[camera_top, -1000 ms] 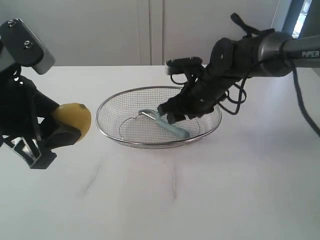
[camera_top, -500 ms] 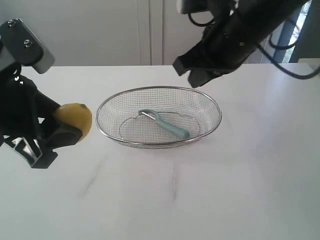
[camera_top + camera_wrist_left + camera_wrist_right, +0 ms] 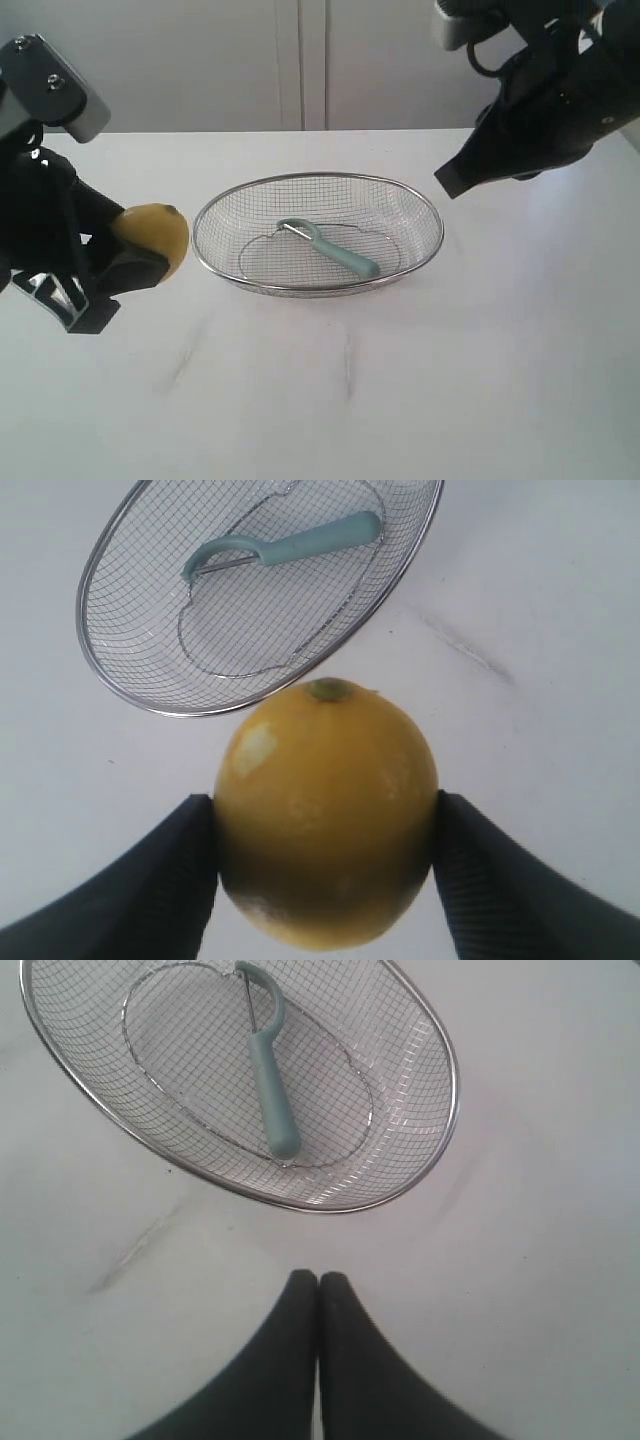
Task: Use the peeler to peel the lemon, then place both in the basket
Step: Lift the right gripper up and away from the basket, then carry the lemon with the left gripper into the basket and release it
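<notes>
The yellow lemon (image 3: pixel 155 237) hangs just left of the basket (image 3: pixel 420 210), above the table, with my left gripper (image 3: pixel 125 262) shut on it. In the left wrist view the lemon (image 3: pixel 325 810) fills the gap between both black fingers (image 3: pixel 170 880), a pale scraped patch on its skin. The teal peeler (image 3: pixel 335 252) lies flat inside the wire basket, blade head to the left. My right gripper (image 3: pixel 450 182) is raised above the basket's right end. Its fingertips (image 3: pixel 318 1282) are pressed together with nothing between them, clear of the basket (image 3: pixel 440 1070) and peeler (image 3: pixel 270 1090).
White tabletop (image 3: pixel 350 400) all round the basket, with faint scuff marks in front of it. A pale wall with cabinet seams stands behind the table.
My right gripper let go of the peeler in the basket, rose up and to the right, and shut empty. The left gripper and lemon have barely moved.
</notes>
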Controlling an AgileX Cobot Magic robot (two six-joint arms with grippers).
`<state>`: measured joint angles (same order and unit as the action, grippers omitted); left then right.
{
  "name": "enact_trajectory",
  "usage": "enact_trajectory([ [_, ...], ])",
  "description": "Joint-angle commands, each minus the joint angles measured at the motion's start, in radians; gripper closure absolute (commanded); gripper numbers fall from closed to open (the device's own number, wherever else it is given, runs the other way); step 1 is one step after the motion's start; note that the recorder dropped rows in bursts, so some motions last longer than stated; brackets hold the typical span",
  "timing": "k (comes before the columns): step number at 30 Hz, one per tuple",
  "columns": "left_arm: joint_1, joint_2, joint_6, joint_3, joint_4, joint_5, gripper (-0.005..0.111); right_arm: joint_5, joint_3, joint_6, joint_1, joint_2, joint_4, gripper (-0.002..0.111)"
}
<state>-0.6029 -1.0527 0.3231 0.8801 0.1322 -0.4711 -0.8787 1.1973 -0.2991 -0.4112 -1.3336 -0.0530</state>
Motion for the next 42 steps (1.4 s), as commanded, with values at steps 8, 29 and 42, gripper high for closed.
enact_trajectory([
  [8,-0.003,-0.026,-0.010,0.007,0.009,0.023,0.107,0.021,-0.012,0.017,0.004,0.046,-0.033,0.108],
  [29,0.001,-0.468,-0.012,0.463,0.043,-0.060,0.107,0.017,-0.012,0.017,0.004,0.066,-0.044,0.108],
  [42,0.003,-0.712,-0.010,0.589,0.037,0.016,0.107,0.017,-0.012,0.017,0.004,0.066,-0.042,0.108],
])
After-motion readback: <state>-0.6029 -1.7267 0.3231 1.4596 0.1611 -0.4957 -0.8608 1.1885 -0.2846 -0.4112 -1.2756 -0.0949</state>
